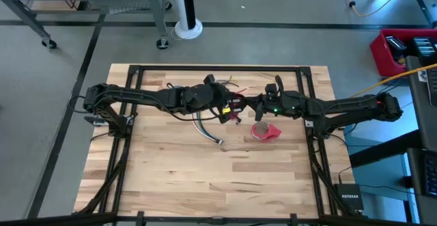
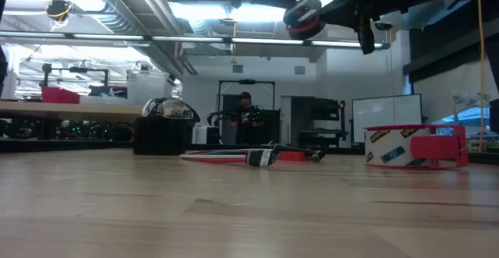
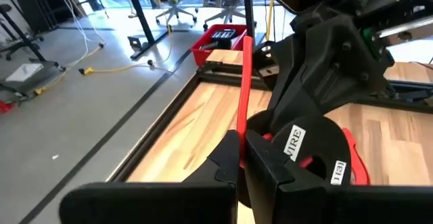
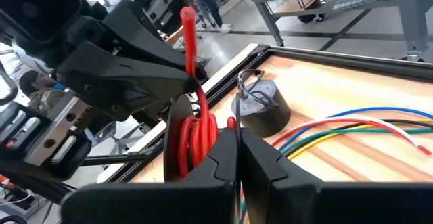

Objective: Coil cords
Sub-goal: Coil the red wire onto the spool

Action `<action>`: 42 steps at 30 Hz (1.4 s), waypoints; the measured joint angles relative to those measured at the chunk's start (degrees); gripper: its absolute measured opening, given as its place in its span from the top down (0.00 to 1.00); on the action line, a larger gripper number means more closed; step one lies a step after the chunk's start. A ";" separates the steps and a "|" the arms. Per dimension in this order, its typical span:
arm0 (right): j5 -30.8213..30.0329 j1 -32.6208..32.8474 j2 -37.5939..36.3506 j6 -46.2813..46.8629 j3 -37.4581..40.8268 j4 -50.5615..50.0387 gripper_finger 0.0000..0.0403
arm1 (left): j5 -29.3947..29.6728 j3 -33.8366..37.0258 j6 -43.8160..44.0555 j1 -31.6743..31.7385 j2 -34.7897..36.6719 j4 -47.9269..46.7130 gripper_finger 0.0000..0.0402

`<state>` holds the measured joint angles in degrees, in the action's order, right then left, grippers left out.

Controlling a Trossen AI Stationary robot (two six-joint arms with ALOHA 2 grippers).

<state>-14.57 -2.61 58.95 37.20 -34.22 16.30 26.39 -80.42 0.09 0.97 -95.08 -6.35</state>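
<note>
Left hand (image 3: 238, 158) and right hand (image 4: 237, 158) meet above the counter (image 1: 205, 178), the left pinched on the red wire (image 3: 243, 88) of a black spool (image 3: 318, 163), the right on the spool's rim. Uneven pulling could slip it free. The multicoloured wire bundle (image 4: 352, 129) lies below.

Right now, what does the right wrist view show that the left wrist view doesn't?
Only the right wrist view: the multicolour wire bundle fanned across the table, and a small grey coil beside it. Only the left wrist view: a red bin on the floor and office chairs behind it. Both: a red wire held by the left gripper, and the right gripper shut on the rim of a black-and-red spool.
</note>
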 joint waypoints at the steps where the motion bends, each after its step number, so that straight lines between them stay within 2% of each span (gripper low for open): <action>1: 0.00 0.02 0.01 0.00 0.00 0.00 0.98 | -0.05 0.00 0.50 0.00 0.05 -0.59 0.99; 12: 0.10 0.02 -0.49 -0.03 0.04 0.10 0.98 | -0.06 -0.02 1.59 0.00 0.07 -4.13 0.99; 19: 2.18 0.01 -1.13 -0.31 0.09 0.14 0.98 | -0.35 -0.02 1.61 -0.02 0.07 -5.69 0.99; 31: 5.90 0.02 -1.17 -1.58 0.13 0.46 0.98 | -9.63 -0.02 1.22 0.07 0.12 -8.06 0.99; 42: 10.22 0.00 -1.17 -2.70 0.15 0.55 0.98 | -12.40 -0.02 -1.28 0.02 0.12 -8.20 0.99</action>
<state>-4.35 -2.61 57.78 34.51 -34.06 16.85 13.99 -80.44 -1.20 0.99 -94.96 -14.54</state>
